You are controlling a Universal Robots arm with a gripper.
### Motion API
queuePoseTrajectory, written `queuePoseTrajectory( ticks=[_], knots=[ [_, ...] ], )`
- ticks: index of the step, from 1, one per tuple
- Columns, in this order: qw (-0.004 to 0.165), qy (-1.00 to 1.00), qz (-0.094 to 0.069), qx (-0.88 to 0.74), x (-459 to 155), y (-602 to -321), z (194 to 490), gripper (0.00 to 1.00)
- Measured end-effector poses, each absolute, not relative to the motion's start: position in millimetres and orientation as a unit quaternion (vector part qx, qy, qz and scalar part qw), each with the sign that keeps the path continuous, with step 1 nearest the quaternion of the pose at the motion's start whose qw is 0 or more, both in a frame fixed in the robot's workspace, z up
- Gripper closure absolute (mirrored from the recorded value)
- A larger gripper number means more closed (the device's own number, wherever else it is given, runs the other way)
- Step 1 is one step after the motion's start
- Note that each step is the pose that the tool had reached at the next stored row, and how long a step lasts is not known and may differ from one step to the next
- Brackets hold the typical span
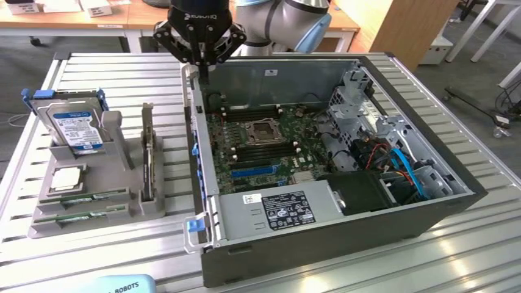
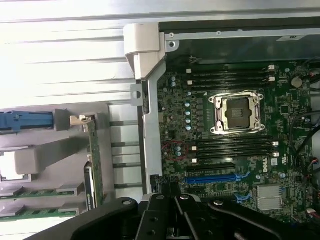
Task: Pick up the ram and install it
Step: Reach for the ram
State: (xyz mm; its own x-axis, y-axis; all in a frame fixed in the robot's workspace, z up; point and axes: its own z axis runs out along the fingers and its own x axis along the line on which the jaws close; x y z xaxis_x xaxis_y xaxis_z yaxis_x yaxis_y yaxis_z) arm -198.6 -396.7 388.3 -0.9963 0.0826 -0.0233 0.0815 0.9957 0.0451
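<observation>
Writing, bottom edge: the word "ROBOTS" in dark letters on a pale blue object [image 1: 122, 285] at the near edge of the exterior view.
Writing, board: a white logo [image 2: 263, 162] on the motherboard [image 1: 244, 152] that looks like "DELL"; the other print is too small to read.
Labels: the power supply [image 1: 277, 210] has a black-and-white label, and the hard drive [image 1: 75, 125] a blue-and-white one. The text on both is illegible.
Holder: a grey holder [image 1: 118, 143] stands on the slatted worktop [image 1: 122, 79], at the exterior view's left of the computer case [image 1: 326, 244].
Holder contents: the hard drive stands upright in the far cradle. A square silver processor chip [image 1: 67, 177] lies flat in a recess. An expansion card [image 1: 146, 155] stands on edge along the side nearest the case.
Ram: two green ram sticks [image 1: 85, 198] lie side by side in the holder's nearest slots, just below the processor chip and well apart from the gripper.
Case contents: the motherboard carries a metal-framed processor socket [image 1: 262, 130] with black memory slots [image 2: 230, 145] on both sides and a blue slot [image 2: 215, 177]. The power supply sits at the near end, and blue cables [image 1: 407, 171] run by the drive bays.
Gripper: the gripper [image 1: 204, 76] has its fingers pressed together and holds nothing. It hangs over the far corner of the case wall beside the holder; whether it touches the wall cannot be told.
</observation>
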Motion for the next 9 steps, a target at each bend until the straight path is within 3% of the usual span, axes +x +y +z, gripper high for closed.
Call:
queuePoseTrajectory(
  ticks=[9],
  knots=[
    [0.013, 0.999, 0.022, 0.043, -224.9, -394.9, 386.8, 0.90]
  ],
)
